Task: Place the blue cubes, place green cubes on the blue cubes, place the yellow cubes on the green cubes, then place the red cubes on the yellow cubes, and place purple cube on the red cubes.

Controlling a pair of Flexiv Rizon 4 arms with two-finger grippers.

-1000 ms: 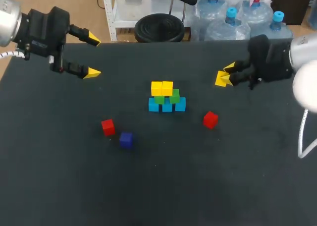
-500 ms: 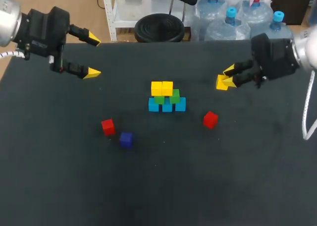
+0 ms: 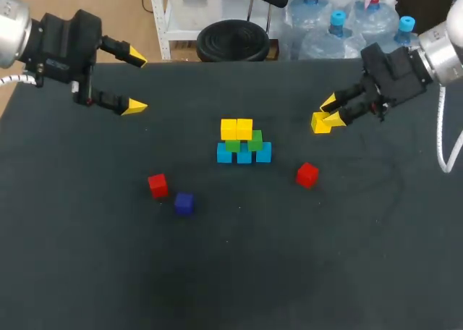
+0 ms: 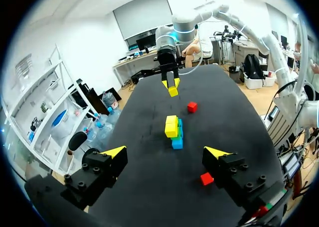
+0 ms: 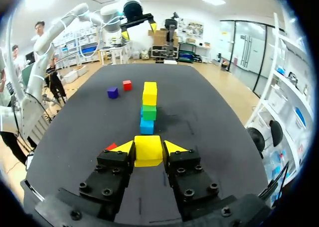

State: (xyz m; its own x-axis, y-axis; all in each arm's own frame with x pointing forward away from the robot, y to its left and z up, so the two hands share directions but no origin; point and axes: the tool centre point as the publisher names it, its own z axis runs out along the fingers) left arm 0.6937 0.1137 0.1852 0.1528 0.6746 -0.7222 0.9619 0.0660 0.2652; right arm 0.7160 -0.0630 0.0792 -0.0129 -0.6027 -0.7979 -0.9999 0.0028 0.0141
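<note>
Mid-table stands a stack: three blue cubes [image 3: 244,155], two green cubes [image 3: 255,140] on them, and two yellow cubes [image 3: 236,129] on top. My right gripper [image 3: 324,116] hangs right of the stack, shut on a third yellow cube [image 3: 319,123], which sits between its fingers [image 5: 148,150] in the right wrist view. One red cube [image 3: 307,174] lies below that gripper, another red cube [image 3: 158,185] lies left of the stack, and a purple cube [image 3: 184,203] is beside it. My left gripper [image 3: 135,82] is open and empty at the far left.
The black table [image 3: 289,257] has bare room in front of the loose cubes. In the left wrist view the stack [image 4: 173,130] is ahead between the open fingers, with a red cube [image 4: 206,178] close to one finger.
My right gripper has shifted slightly toward the stack with the yellow cube, its wrist swinging back. The left arm and the cubes on the table have not moved.
</note>
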